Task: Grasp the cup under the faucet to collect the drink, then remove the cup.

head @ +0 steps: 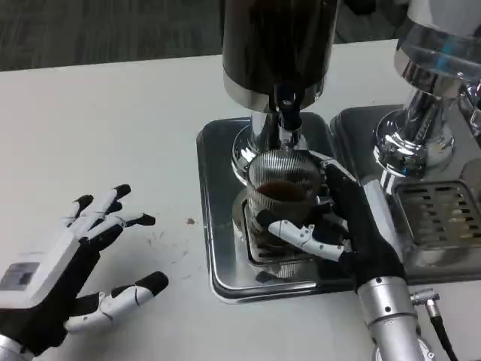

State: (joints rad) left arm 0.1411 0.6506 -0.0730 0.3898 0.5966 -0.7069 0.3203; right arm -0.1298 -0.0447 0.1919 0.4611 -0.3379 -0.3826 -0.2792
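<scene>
A clear ribbed cup (282, 184) with dark drink in its bottom stands on the steel drip tray (225, 226), right under the black faucet (287, 105) of the dark dispenser (278, 45). My right hand (342, 226) wraps around the cup from the right, with fingers across its front near the base. My left hand (71, 263) hovers open above the white table at the lower left, fingers spread, holding nothing.
A second chrome dispenser (425, 113) stands on its own tray with a slotted grate (436, 210) at the right, close to my right forearm. A small brown spot (191, 221) marks the table left of the tray. White table stretches left.
</scene>
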